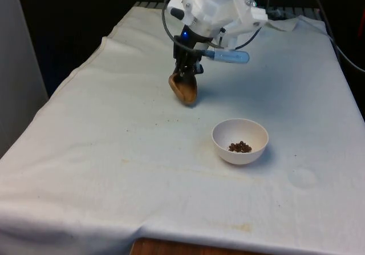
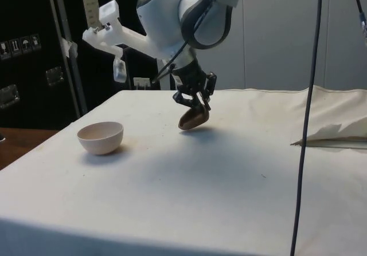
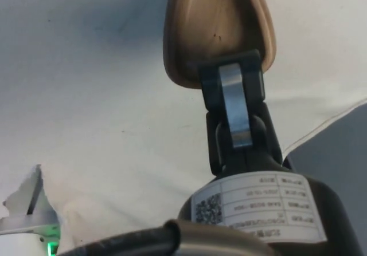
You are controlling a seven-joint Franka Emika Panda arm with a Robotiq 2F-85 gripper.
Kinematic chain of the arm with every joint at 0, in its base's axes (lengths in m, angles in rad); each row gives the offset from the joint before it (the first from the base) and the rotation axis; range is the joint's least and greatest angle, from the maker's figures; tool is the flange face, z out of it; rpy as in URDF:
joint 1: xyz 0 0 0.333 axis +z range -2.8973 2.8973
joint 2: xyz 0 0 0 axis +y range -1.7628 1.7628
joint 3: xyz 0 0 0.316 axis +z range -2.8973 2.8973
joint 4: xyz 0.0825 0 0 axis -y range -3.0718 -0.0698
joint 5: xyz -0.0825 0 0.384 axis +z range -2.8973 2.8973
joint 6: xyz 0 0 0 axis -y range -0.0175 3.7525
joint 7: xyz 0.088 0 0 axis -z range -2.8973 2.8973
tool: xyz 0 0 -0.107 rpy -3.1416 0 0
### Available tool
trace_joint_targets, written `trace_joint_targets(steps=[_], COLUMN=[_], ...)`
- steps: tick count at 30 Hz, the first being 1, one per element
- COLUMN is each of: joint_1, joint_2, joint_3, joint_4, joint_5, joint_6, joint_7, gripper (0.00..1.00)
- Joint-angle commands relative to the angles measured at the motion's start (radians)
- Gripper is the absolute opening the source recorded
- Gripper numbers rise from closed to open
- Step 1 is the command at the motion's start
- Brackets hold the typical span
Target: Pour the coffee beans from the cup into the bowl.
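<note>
A brown wooden cup [image 1: 183, 88] hangs tilted just above the white cloth, its lower edge close to or touching the cloth; I cannot tell which. My gripper [image 1: 186, 72] is shut on its rim from above. In the side view the cup [image 2: 193, 118] leans under the gripper [image 2: 194, 100]. The wrist view shows the cup's hollow wooden inside [image 3: 215, 24] with one finger [image 3: 232, 95] clamped over its edge. A white bowl [image 1: 240, 141] holding a small heap of coffee beans [image 1: 240, 147] stands nearer the camera, towards the front view's right of the cup. The bowl [image 2: 101, 137] stands apart from the gripper.
White cloth [image 1: 114, 152] covers the table. A rumpled fold of cloth [image 2: 332, 133] lies at one end in the side view. A black cable [image 2: 307, 118] hangs down in front of the side camera. Wood shows at the near table edge [image 1: 171, 248].
</note>
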Motion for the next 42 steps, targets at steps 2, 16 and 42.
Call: trace_joint_targets(steps=[2,16,42], joint_1=[-0.013,-0.011,-0.007], joint_2=[-0.006,-0.011,-0.073], joint_3=[0.002,-0.043,-0.051], joint_4=[-0.014,-0.046,-0.053], joint_5=[0.022,0.106,0.136], joint_6=[0.033,0.128,0.107], joint_7=[-0.023,-0.106,-0.132], gripper=[0.0,0.05,1.0])
